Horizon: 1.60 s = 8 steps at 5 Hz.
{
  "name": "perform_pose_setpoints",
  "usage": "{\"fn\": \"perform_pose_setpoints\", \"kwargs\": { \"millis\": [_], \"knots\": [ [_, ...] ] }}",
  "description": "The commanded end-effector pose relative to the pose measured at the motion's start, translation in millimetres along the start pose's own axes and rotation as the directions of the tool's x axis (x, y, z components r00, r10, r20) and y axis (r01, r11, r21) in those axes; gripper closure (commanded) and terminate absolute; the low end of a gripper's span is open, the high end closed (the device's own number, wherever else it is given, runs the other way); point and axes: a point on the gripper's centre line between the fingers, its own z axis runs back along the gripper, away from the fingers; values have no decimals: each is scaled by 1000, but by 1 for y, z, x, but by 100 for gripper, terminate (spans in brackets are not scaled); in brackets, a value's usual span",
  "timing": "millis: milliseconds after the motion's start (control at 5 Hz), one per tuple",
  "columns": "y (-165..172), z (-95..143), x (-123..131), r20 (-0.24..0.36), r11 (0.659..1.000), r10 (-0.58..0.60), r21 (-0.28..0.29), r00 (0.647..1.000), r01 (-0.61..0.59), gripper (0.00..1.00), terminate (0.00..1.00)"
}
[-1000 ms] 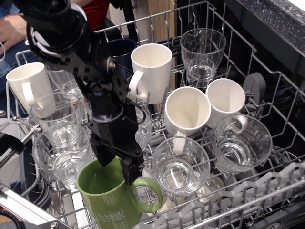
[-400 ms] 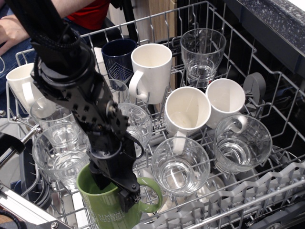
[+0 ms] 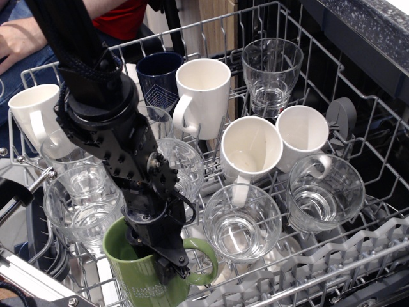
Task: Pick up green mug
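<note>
At the lower left of the frame sits the large glossy olive-green ceramic mug (image 3: pixel 144 272), upright in the wire dishwasher rack (image 3: pixel 358 121), loop handle pointing right. My black pincer (image 3: pixel 163 259) straddles its near rim, one finger inside and one outside, apparently narrowed on the wall; I judge this a rim grasp ready for lifting. Just beyond stand empty clear glasses (image 3: pixel 243 227). Farther up are empty white mugs (image 3: pixel 203 93) and a dark navy mug (image 3: pixel 158 77), some of the white ones tilted between tines.

A wire dishwasher rack (image 3: pixel 377 160) holds white mugs (image 3: pixel 203 96); a navy mug (image 3: pixel 156 77); several clear glasses (image 3: pixel 271 67).
</note>
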Motion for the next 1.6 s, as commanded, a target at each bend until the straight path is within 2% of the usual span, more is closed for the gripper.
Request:
{"fn": "perform_pose_setpoints", "kwargs": {
  "millis": [0, 200, 400, 800, 1200, 1400],
  "knots": [
    [3, 9, -2, 15, 1000, -19, 0, 1000, 19, 100, 0],
    [1, 16, -4, -2, 998, -53, 18, 999, 53, 100, 0],
    [0, 33, -3, 1, 999, -45, -7, 999, 45, 100, 0],
    [-9, 93, 8, 46, 992, -107, 76, 993, 104, 100, 0],
    [-19, 144, 4, 36, 975, -168, 154, 985, 160, 100, 0],
    [-18, 167, 8, 61, 972, -196, 142, 979, 186, 100, 0]
  ]
}}
